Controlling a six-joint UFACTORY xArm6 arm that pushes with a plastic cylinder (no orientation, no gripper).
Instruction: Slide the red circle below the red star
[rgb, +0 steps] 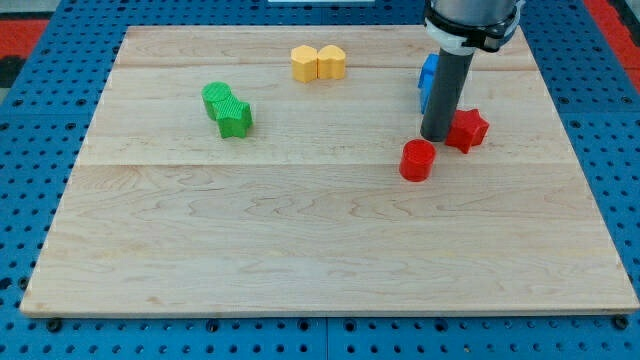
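The red circle (417, 160) lies on the wooden board at the view's right of centre. The red star (466, 130) lies just up and to the right of it, a small gap apart. My tip (435, 136) is the end of the dark rod and stands between them, just above the circle's upper right edge and against the star's left side. The rod rises to the view's top and hides part of the blue blocks behind it.
Blue blocks (427, 80) sit behind the rod, above the star. Two yellow blocks (318, 63) touch each other near the view's top centre. Two green blocks (227, 108) touch at the left. The board (300, 250) lies on a blue pegboard surface.
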